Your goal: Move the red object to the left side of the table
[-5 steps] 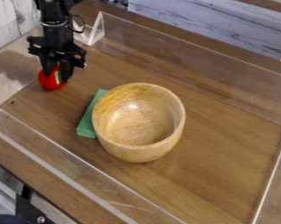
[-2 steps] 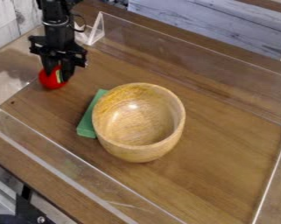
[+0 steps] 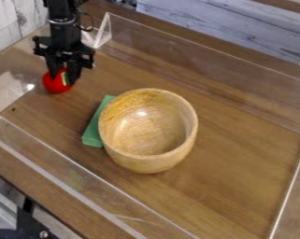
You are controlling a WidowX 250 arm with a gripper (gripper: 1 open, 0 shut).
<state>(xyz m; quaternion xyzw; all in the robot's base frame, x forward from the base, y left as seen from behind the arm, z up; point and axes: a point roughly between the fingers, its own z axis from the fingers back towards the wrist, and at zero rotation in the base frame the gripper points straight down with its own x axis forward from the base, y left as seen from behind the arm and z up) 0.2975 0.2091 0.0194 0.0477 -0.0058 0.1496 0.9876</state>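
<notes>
Gripper (image 3: 64, 77) pinches red object (image 3: 55, 84) near table's (image 3: 227, 149) left wall.

The desk (image 3: 239, 140) is brown wood-grain, edged by low clear acrylic walls (image 3: 64, 177). A wooden bowl (image 3: 149, 129) stands upright near its middle. A flat green block (image 3: 94, 124) lies just left of the bowl, its right edge tucked under the bowl's side. The red fruit (image 3: 55, 83) sits at the desk's left part, apart from the block; whether it rests on the wood or is lifted cannot be told.
</notes>
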